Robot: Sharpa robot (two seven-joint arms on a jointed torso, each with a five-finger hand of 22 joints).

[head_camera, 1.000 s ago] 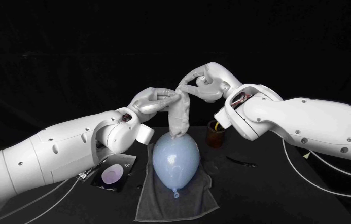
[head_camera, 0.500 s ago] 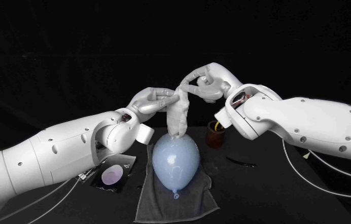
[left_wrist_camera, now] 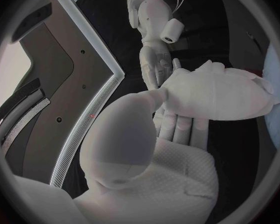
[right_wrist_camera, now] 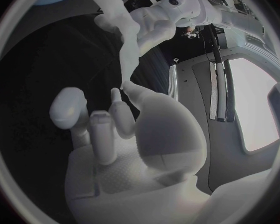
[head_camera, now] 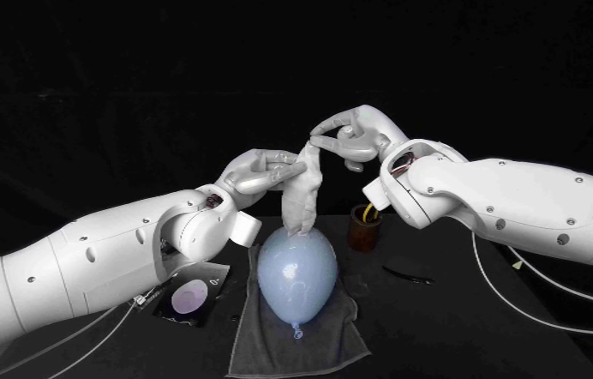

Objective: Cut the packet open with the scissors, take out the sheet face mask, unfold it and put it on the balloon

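Observation:
A pale blue balloon point(head_camera: 296, 269) lies on a grey towel point(head_camera: 301, 345), its knot toward me. Above it hangs the white sheet mask point(head_camera: 301, 192), still bunched into a narrow strip, with its lower end touching the balloon's far tip. My left hand point(head_camera: 262, 171) pinches the mask's upper left edge. My right hand point(head_camera: 350, 137) pinches its top corner a little higher. The left wrist view has the mask point(left_wrist_camera: 224, 94) draped over my left hand's fingers point(left_wrist_camera: 180, 127). From the right wrist the mask point(right_wrist_camera: 124, 40) runs as a strip from my right hand point(right_wrist_camera: 115, 129) toward the left hand point(right_wrist_camera: 155, 27).
The cut black packet point(head_camera: 192, 296) with a purple oval lies left of the towel. Dark scissors point(head_camera: 408, 272) lie on the table to the right of the balloon. An amber cup point(head_camera: 363, 227) stands behind the balloon's right side, under my right arm.
My right hand has shifted slightly with the mask's top corner, its fingers opening a little. The left hand and the balloon have stayed put.

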